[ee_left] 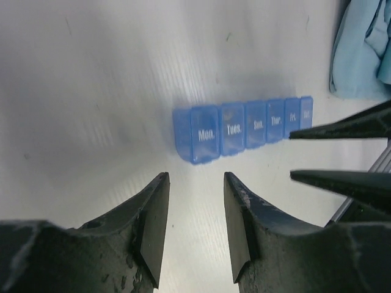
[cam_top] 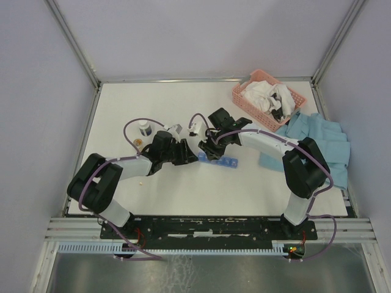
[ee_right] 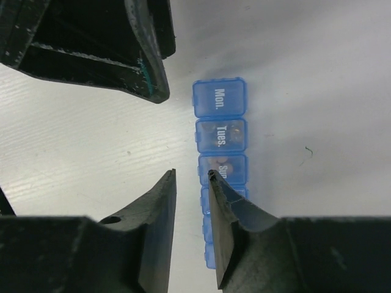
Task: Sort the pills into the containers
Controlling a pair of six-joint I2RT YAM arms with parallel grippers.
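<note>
Blue strip (ee_right: pixel 220 140) | R-wrist only: pills (ee_right: pixel 231 135) in Tues | L claw (ee_left: pixel 195 177), R claw (ee_right: pixel 190 174) both spread, empty

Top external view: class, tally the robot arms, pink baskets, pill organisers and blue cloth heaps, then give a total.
Robot arms: 2, left and right
Pink basket: 1
Pill organiser: 1
Blue cloth heap: 1
Total: 5
</note>
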